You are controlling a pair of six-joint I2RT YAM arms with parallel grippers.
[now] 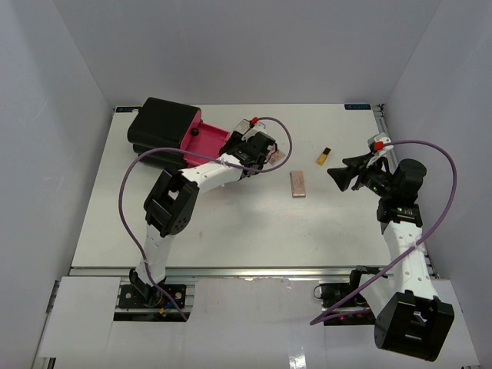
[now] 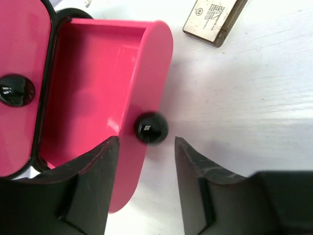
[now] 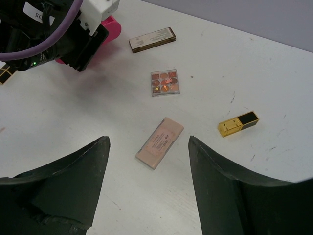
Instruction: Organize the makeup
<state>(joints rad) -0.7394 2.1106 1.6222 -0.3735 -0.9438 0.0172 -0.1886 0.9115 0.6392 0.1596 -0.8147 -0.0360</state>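
My left gripper (image 2: 146, 142) is open, its fingertips on either side of the black knob (image 2: 151, 128) of a pulled-out pink drawer (image 2: 98, 73), just short of the knob and not gripping it. The part of the drawer that shows holds nothing. A grey flat compact (image 2: 215, 19) lies just beyond the drawer. My right gripper (image 3: 148, 139) hangs open above the table with nothing in it. Below it lies the pink rectangular palette (image 3: 160, 142). The square palette (image 3: 165, 83) and the small yellow-black tube (image 3: 238, 123) lie nearby. The bottle and slim tube are out of view.
The big black box (image 1: 161, 127) stands at the back left, its pink drawer (image 1: 207, 140) pulled out toward the middle. A second pink drawer front with a black knob (image 2: 14, 89) sits beside the pulled-out one. The left arm (image 3: 54, 29) reaches over that area.
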